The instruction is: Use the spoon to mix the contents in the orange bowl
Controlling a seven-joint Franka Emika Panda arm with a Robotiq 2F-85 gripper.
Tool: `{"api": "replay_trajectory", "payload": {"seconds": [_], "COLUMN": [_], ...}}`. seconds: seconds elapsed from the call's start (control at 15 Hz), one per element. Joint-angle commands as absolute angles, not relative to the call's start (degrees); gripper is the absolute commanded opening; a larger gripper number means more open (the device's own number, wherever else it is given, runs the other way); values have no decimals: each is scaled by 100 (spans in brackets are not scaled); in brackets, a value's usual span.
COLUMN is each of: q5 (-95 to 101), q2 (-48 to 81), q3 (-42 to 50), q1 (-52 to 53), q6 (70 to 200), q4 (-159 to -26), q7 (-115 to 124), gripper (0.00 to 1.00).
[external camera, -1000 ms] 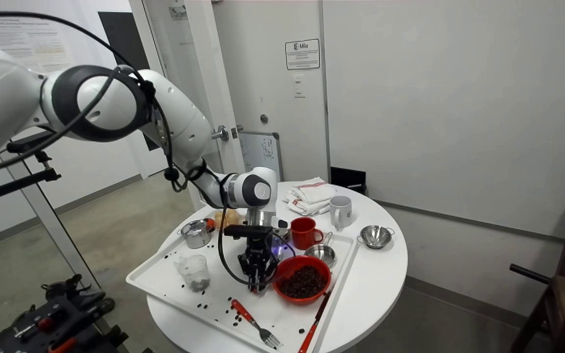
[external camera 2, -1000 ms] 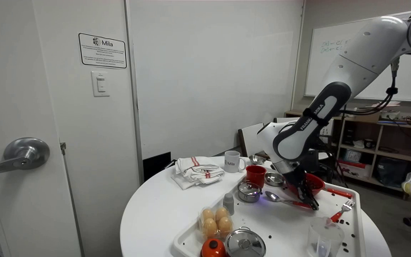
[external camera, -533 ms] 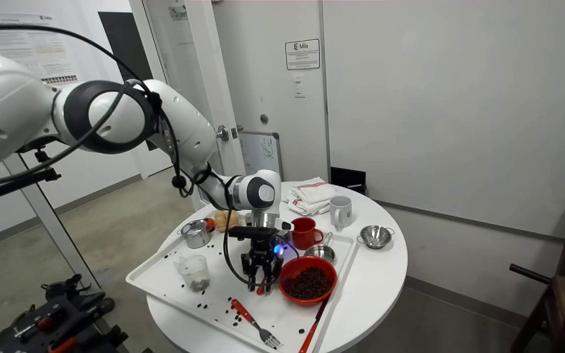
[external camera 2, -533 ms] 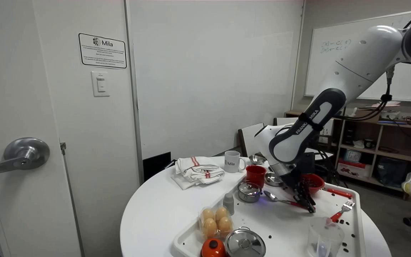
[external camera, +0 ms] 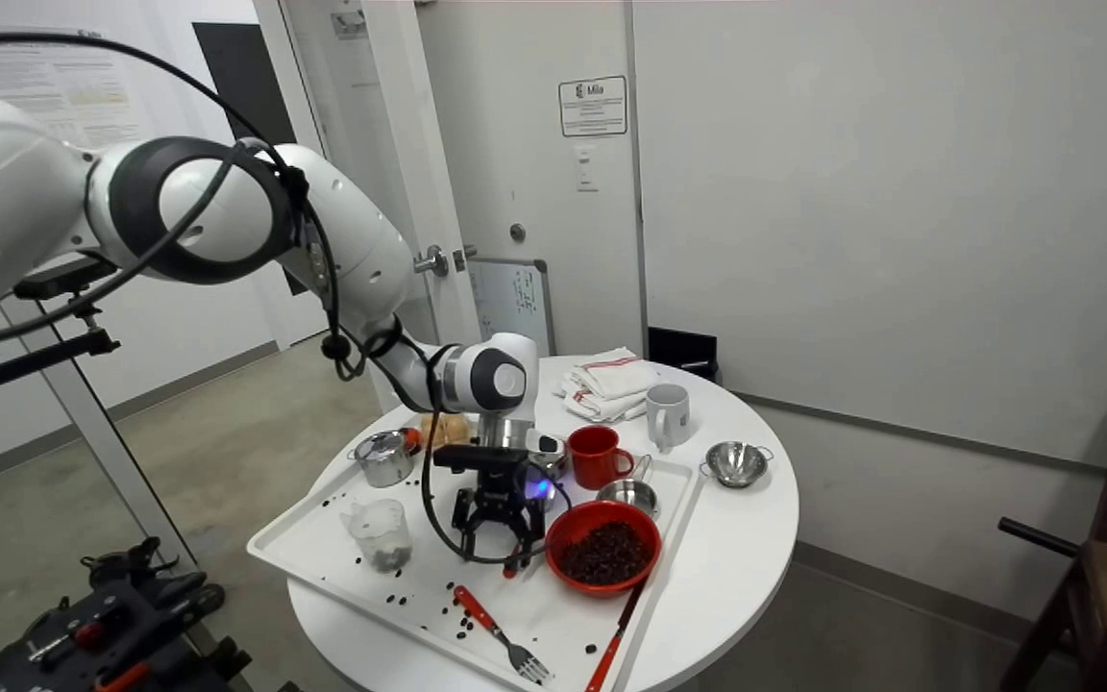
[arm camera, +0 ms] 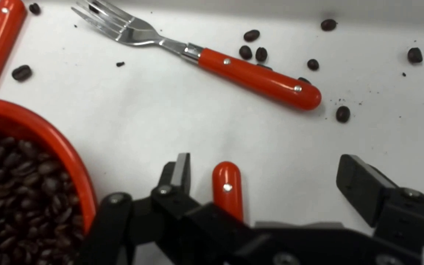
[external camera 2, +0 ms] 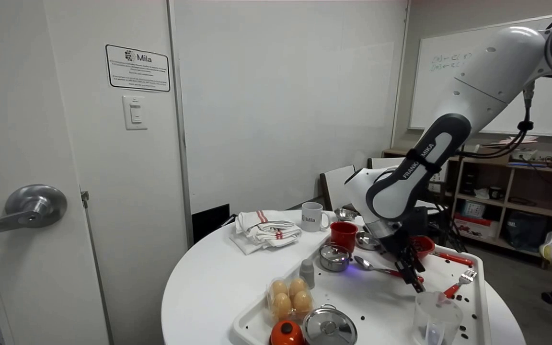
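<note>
Nearest me, at the front of the white tray (external camera: 313, 543), lay a fork (arm camera: 212, 59) and a red-handled knife (external camera: 606, 661), with loose beans (arm camera: 342, 114) scattered near the fork's handle; just past them stood the orange bowl (arm camera: 76, 167), upright, with a bed of dark beans (arm camera: 28, 206) in it; close beside it the tool (arm camera: 265, 167) hung low over the tray, its two fingers (arm camera: 363, 191) spread wide apart; beneath it lay the spoon (arm camera: 228, 195), on the tray, and in the wrist view the rounded end of its red handle showed in the gap between the fingers, nearer the finger on the bowl's side; whether either finger touched the handle I could not tell; in an exterior view the spoon's silver end pointed toward a small lidded pot (external camera 2: 335, 258); a clear jug (external camera: 381, 533) stood on the tool's other side, well apart from the bowl; farther back were a larger metal pot (external camera: 385, 461), some brown eggs (external camera 2: 282, 305) in a clear pack, a red cup (external camera: 595, 459) and a shallow metal dish (external camera: 629, 494), this last just behind the bowl; past the tray's edge, on the round white tabletop (external camera: 736, 557), a two-handled metal bowl (external camera: 736, 464), a grey mug (external camera: 667, 415) and a stack of folded towels (external camera: 611, 384) sat in a loose row; beyond the tabletop rose a pale wall (external camera: 899, 221), and a black-bordered sign (external camera: 594, 106) hung beside it.
</note>
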State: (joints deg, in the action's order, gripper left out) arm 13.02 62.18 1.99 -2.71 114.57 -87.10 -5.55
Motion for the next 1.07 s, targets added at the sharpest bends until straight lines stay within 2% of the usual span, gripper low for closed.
{"api": "replay_trajectory", "payload": {"seconds": [0.0,0.4,1.0], "q5": [1209,1093,1194], "q2": [5444,4319,2845], "q3": [137,229,765], "q1": [-334,-383,-205], "q6": [11883,12772,14929], "q4": [-9773,-11153,-12880], "q7": [-716,-356,552], "gripper": [100,100,100]}}
